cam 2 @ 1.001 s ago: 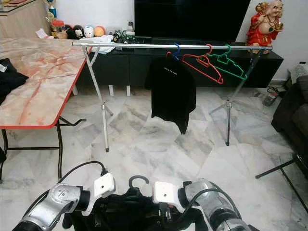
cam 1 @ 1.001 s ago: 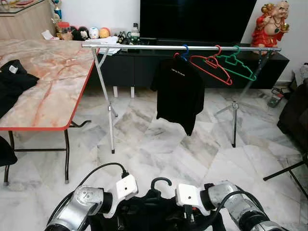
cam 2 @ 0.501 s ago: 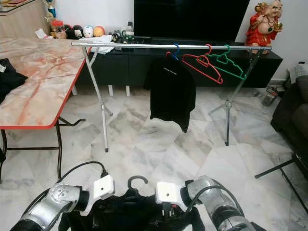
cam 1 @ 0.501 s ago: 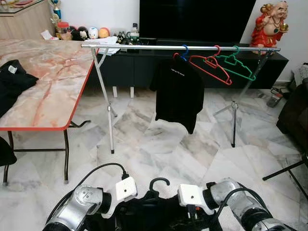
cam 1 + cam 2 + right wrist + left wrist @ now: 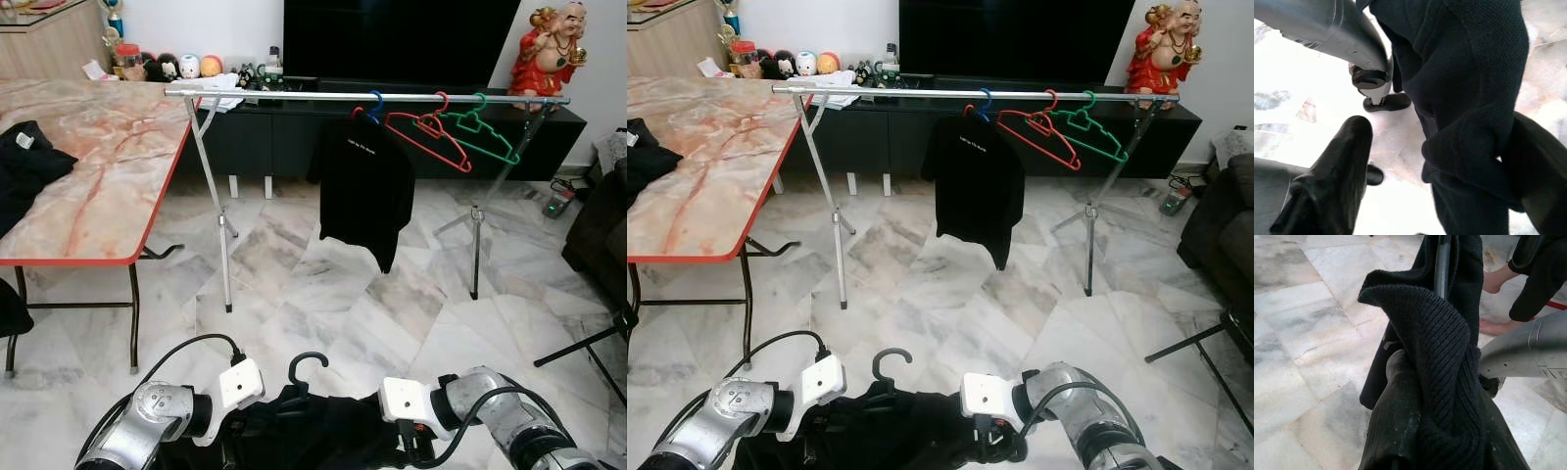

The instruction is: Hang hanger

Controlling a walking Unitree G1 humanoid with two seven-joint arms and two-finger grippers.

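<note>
Step in hand: I judge this as the carry stage. I hold a black hanger (image 5: 306, 370) with a dark garment (image 5: 313, 436) draped on it, low in front of the robot's body between both arms, and it is not yet on the rail (image 5: 294, 95).
Left gripper (image 5: 1415, 396): buried in the knit cloth in the left wrist view. I cannot tell whether its fingers are apart or together.
Right gripper (image 5: 1435, 161): the cloth bunches against one finger while the other finger (image 5: 1334, 171) stands clear of it, so I read the fingers as apart, supporting more than pinching.
Where the hanger is: its hook (image 5: 888, 360) sticks up above the cloth, well short of the rack, across a stretch of marble floor (image 5: 323, 294).
Next move: I need to walk forward and lift the hook above the rail, then lower it on.
Free spot: the bare stretch of rail on the robot's left of the black shirt (image 5: 367, 191) looks best.
In the way: the shirt, a red hanger (image 5: 428, 137) and a green hanger (image 5: 480, 132) crowd the right part of the rail.
Nearby: a table (image 5: 108, 186) stands to the left, and the rack's leg (image 5: 211, 206) is close to it. A person's bare feet (image 5: 1496, 303) show near the cloth in the left wrist view.
</note>
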